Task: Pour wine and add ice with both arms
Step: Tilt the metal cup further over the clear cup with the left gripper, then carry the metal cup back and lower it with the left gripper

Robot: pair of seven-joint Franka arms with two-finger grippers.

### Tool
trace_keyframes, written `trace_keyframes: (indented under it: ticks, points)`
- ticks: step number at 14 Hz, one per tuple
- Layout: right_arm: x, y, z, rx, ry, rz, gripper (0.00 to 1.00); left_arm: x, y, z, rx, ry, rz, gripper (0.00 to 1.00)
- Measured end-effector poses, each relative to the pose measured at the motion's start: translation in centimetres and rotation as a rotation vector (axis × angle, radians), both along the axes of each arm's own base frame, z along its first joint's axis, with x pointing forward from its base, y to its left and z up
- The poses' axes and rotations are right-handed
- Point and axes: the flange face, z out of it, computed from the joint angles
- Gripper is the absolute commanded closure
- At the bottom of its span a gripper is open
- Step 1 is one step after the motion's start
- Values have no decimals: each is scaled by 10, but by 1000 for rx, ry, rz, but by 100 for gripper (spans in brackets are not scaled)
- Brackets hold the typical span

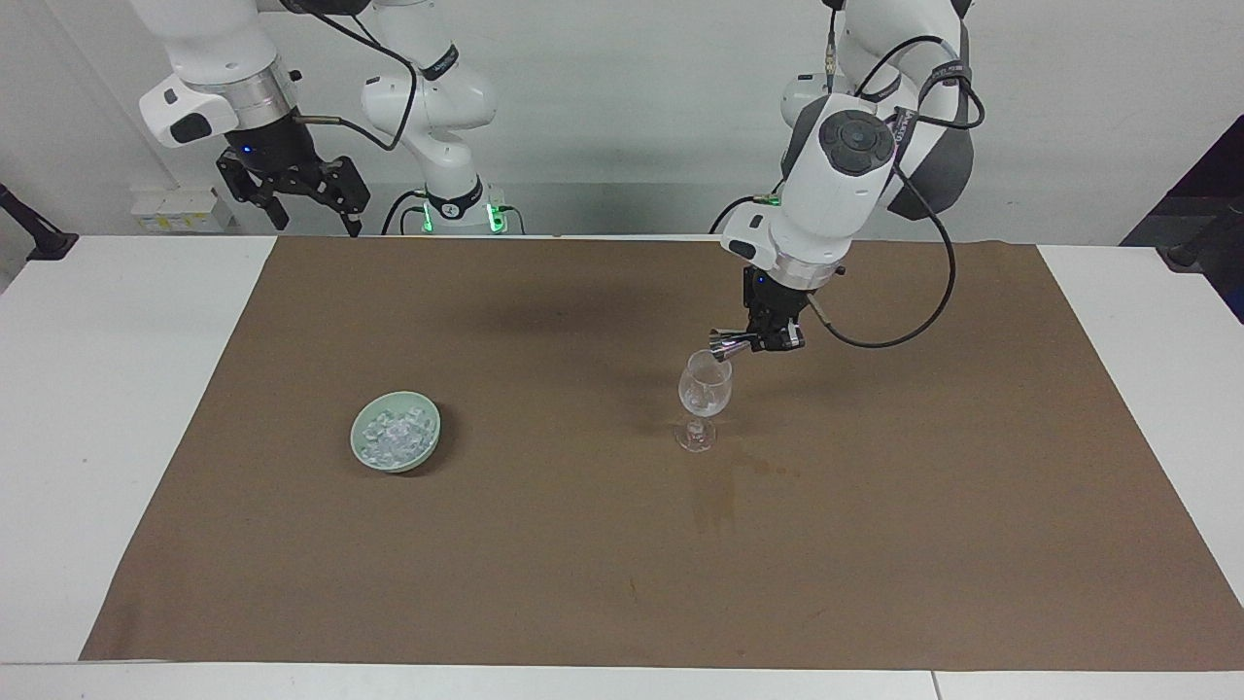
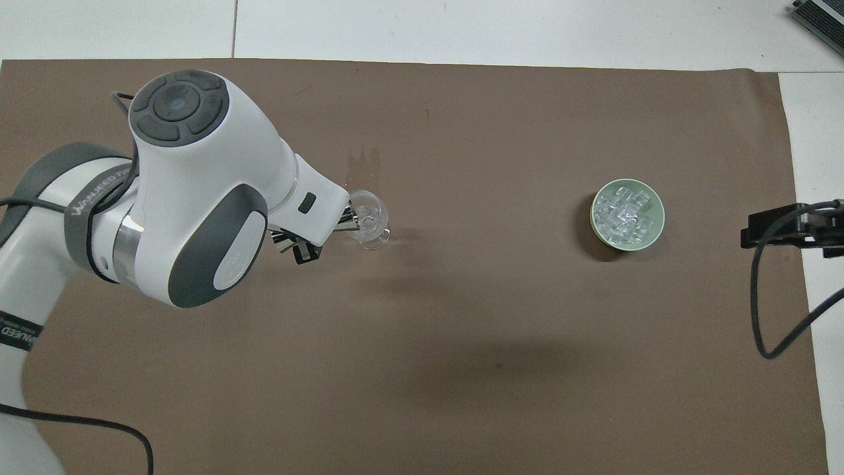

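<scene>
The left hand hangs over the brown mat, pinching a small metal jigger. The jigger lies on its side with its mouth at the rim of the wine glass, which stands just under and beside the hand toward the right arm's end. That tipped pose suits pouring: the mouth sits over the bowl of the glass so whatever runs out should land inside. Whether any liquid is flowing cannot be told; the glass looks clear. The left arm comes down steeply, its wrist bent so the hand points down and the jigger sticks out sideways. In the overhead view the big wrist housing hides most of the hand, and only the jigger tip shows against the glass. A faint damp stain marks the mat a little past the glass from the hand.

Well apart from that hand, toward the right arm's end, a pale green bowl holds the ice, a heap of clear cubes, untouched. It sits within likely reach of the right arm, which fits a split of work.

The right hand waits, raised over the bench edge, fingers spread wide and empty, pointing down, well away from the bowl.
</scene>
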Motion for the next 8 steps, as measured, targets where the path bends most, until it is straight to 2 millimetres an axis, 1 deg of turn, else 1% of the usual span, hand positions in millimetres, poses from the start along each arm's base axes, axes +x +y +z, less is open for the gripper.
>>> trace_keyframes:
  ticks: [5, 6, 8]
  points:
    - [0, 0, 0, 0, 0, 0, 0, 6, 3, 7, 2, -21, 5, 100]
    - [0, 0, 0, 0, 0, 0, 0, 9, 8, 9, 2, -25, 15, 100]
    - [0, 0, 0, 0, 0, 0, 0, 20, 27, 14, -5, -32, 45, 100]
